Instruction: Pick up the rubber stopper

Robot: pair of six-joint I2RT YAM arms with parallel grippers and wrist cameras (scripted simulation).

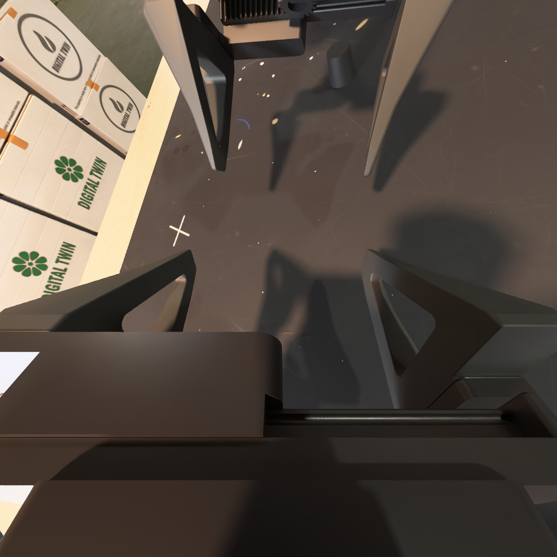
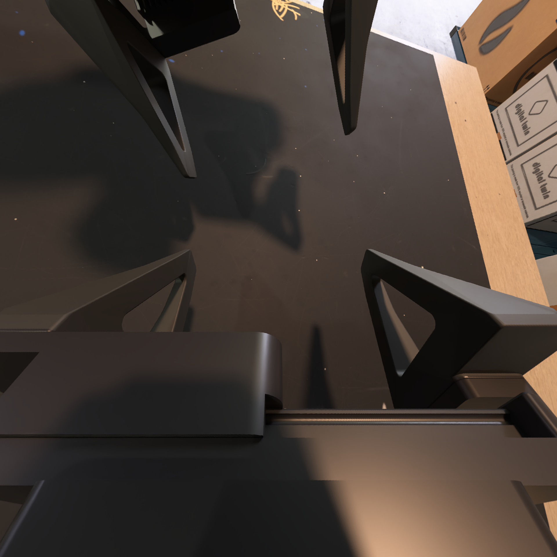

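While both grippers hang over the dark mat [image 1: 316, 211] with nothing between their fingers, the task stands at its start.

Nearest in the left wrist view, the left gripper [image 1: 278, 256] holds its jaws wide apart above bare mat, where a small white cross mark [image 1: 179, 230] lies just beside its left finger. Farther on, the right gripper [image 1: 291, 171] points back toward the camera, its jaws likewise spread and empty. Beyond its fingertips, between its two fingers as seen from here, the rubber stopper [image 1: 339, 67] stands on the mat: a small dark grey cylinder, tilted in this wide-angle picture, touched by neither gripper. To the left, past the pale wooden edge of the desk [image 1: 135, 193], white printed cardboard boxes [image 1: 60, 156] are stacked.

The right wrist view shows the same facing arrangement from the other side: near, the right gripper's open jaws over the mat; far, the left gripper's; the stopper is not visible here.

By this judgement nothing is done yet. Approach, closing on the stopper and lifting all remain, and the right gripper seems the nearer candidate.
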